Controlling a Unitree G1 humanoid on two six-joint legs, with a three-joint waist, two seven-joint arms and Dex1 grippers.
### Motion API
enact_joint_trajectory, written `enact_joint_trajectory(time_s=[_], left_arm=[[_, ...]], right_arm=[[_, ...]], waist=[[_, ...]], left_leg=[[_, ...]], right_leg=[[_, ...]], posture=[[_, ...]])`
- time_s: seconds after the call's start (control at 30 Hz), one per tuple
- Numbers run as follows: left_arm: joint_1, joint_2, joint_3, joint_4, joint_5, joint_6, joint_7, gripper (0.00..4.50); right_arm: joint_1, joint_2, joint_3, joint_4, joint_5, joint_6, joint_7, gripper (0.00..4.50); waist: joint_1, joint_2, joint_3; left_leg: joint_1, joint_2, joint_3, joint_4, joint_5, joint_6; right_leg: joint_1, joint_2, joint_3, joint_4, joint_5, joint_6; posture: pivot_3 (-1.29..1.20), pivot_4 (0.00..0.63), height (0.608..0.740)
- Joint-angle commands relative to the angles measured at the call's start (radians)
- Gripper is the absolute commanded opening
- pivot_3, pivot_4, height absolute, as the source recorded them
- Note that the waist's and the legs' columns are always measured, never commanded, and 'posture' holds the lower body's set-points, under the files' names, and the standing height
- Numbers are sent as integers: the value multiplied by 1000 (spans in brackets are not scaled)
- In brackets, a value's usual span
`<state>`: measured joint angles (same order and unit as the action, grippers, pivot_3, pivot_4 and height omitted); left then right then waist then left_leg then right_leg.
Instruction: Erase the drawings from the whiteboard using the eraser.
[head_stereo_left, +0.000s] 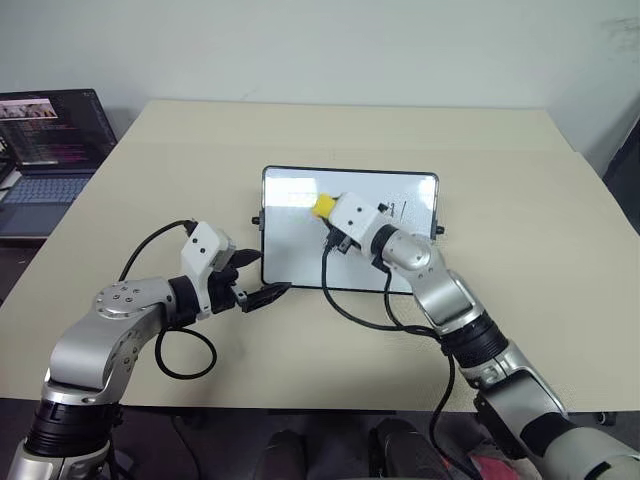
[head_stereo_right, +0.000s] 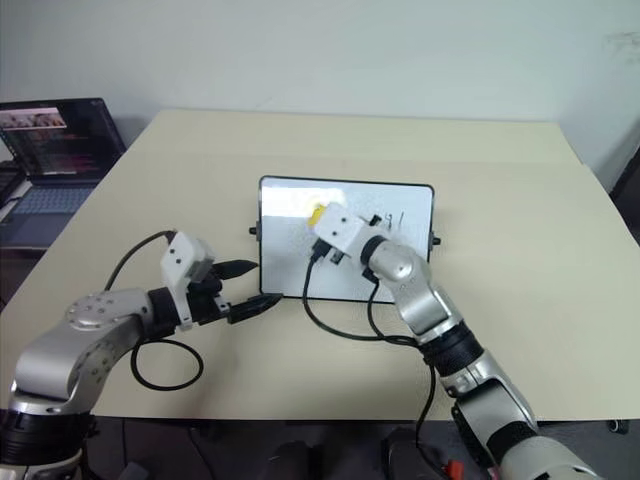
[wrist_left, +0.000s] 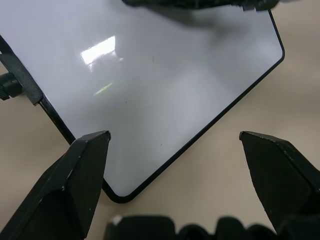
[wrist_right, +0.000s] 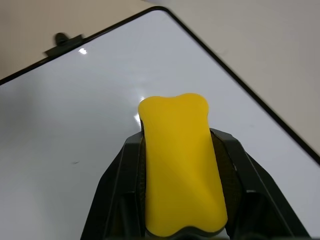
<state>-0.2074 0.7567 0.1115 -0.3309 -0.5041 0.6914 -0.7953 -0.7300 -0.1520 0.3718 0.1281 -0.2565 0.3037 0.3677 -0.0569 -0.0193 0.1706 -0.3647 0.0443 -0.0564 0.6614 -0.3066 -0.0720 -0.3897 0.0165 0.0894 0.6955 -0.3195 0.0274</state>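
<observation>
Eraser (wrist_right: 181, 165) clamped lengthwise in right pincer (head_stereo_left: 330, 212), pointing across whiteboard (head_stereo_left: 290, 255); left pincer (head_stereo_left: 262, 277) apart.

The whiteboard (head_stereo_left: 300, 255) stood tilted on the table. The yellow eraser (head_stereo_left: 325, 206) sat over its upper middle. A few drawings (head_stereo_right: 392, 220) were left near the right edge.

Bright even room light; glare patches on whiteboard (wrist_left: 150, 90); soft shadows; wrist views' near edges blurred.

head eyes look down – wrist cams close – all share whiteboard (head_stereo_left: 300, 240)
</observation>
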Motion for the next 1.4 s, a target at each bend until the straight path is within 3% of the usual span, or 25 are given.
enact_joint_trajectory(time_s=[0.03,0.33,0.63,1.03,1.4], left_arm=[[-14,-3,1,-38,-6,1,8,4500],[-15,-3,2,-21,-1,-8,1,4500],[-11,-15,-1,-23,9,-30,5,4500],[-1,-74,26,-29,-30,-25,35,4500],[-51,-90,10,-28,-34,-18,32,4500]], right_arm=[[-11,1,-22,12,-13,-5,-19,1443],[87,-29,54,-59,-9,49,97,1443],[105,-6,-44,-163,26,-34,26,1438],[444,-28,-98,-512,58,-12,-8,1435],[670,-46,-161,-625,62,-60,-70,1434]], waist=[[0,0,0],[-1,0,0],[2,0,0],[1,0,0],[3,0,0]], left_leg=[[0,0,0,0,0,0],[0,0,0,0,0,0],[0,0,0,1,0,0],[-2,1,-1,-2,-1,-1],[-2,0,0,-1,0,-1]], right_leg=[[0,0,0,0,0,0],[0,0,0,0,0,0],[0,0,0,0,0,0],[0,0,-1,-6,0,0],[0,0,0,-5,0,0]], posture=[[0,150,740],[0,150,740],[0,150,740],[0,150,740],[0,150,740]])
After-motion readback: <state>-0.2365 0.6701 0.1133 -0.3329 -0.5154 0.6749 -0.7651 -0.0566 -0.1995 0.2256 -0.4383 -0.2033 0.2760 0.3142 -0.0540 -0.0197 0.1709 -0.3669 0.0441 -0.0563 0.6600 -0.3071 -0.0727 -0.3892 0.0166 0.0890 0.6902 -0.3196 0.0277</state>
